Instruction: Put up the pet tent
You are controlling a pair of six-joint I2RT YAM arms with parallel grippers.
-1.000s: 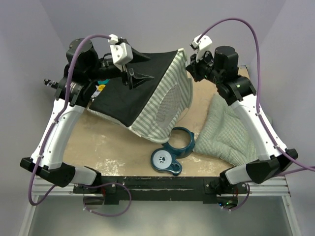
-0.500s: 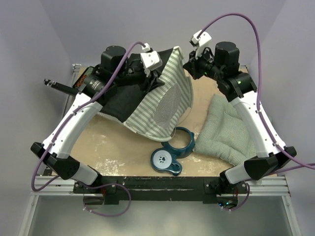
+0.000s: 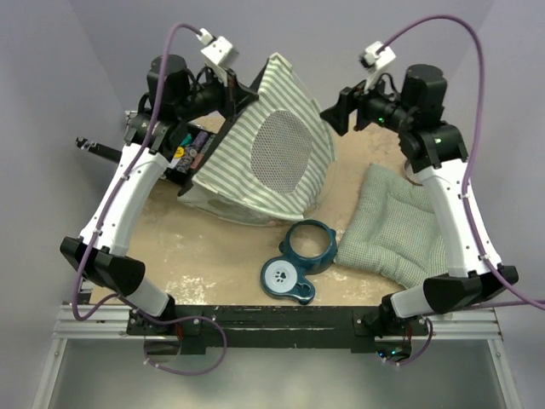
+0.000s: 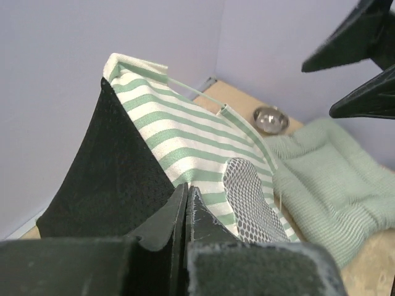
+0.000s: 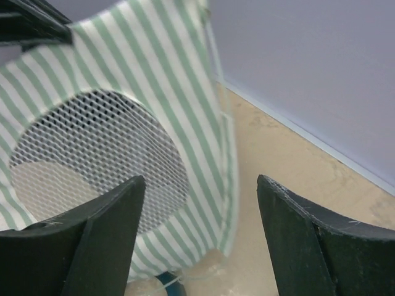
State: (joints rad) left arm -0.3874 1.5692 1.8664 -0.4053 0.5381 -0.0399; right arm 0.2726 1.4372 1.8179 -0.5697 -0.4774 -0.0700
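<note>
The pet tent (image 3: pixel 281 153) stands tipped at the back of the table, its green-and-white striped wall and round mesh window facing up and its black floor panel turned left. My left gripper (image 3: pixel 241 92) is shut at the tent's upper left edge. In the left wrist view its fingertips (image 4: pixel 186 188) meet on the seam where the black panel joins the striped wall (image 4: pixel 185 129). My right gripper (image 3: pixel 334 115) hangs open just right of the tent and clear of it. In the right wrist view the striped wall (image 5: pixel 148 74) fills the left part.
A flat green checked cushion (image 3: pixel 396 230) lies at the right, under the right arm. A teal double bowl stand (image 3: pixel 298 264) sits in front of the tent. A metal bowl (image 4: pixel 270 118) rests by the right wall. The side walls stand close on both sides.
The right gripper opened, let go of the tent's top and rose a little. The left gripper shut on the tent's left edge, and the tent swung up with its mesh side facing up.
</note>
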